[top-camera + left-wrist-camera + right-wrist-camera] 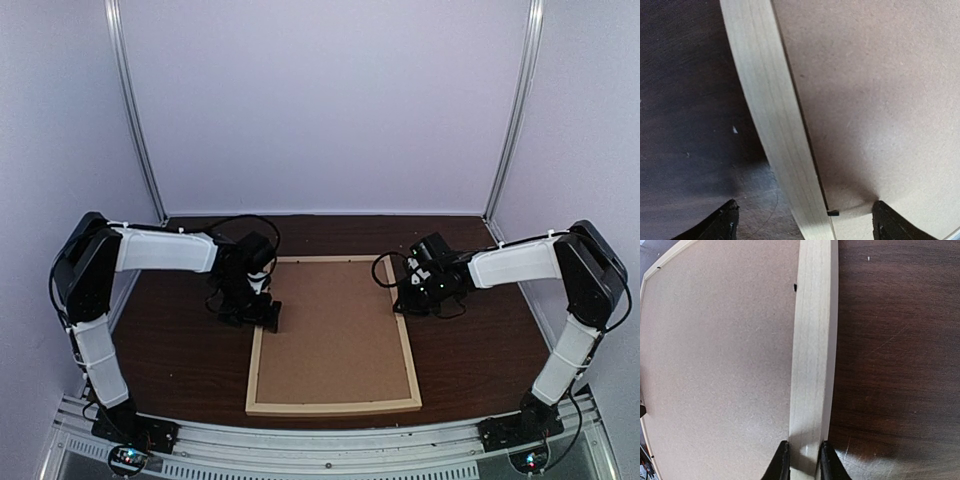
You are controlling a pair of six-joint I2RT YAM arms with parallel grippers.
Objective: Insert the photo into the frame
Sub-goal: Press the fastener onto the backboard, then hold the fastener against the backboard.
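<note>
The pale wood frame (333,406) lies flat on the dark table with the brown backing board (335,325) set inside it. The photo is hidden. My left gripper (262,318) stands open at the frame's left rail. In the left wrist view that rail (772,110) runs between the left gripper's (806,220) wide-apart fingers, one over the table and one over the board (880,90). My right gripper (405,298) is at the right rail. In the right wrist view it (802,460) is shut on the rail (812,340), one finger on each side.
A small black retaining tab (833,213) sits at the rail's inner edge near the left fingers, and another tab (795,288) shows on the right rail. Dark wood table (895,365) surrounds the frame. White walls with metal posts (135,120) enclose the back and sides.
</note>
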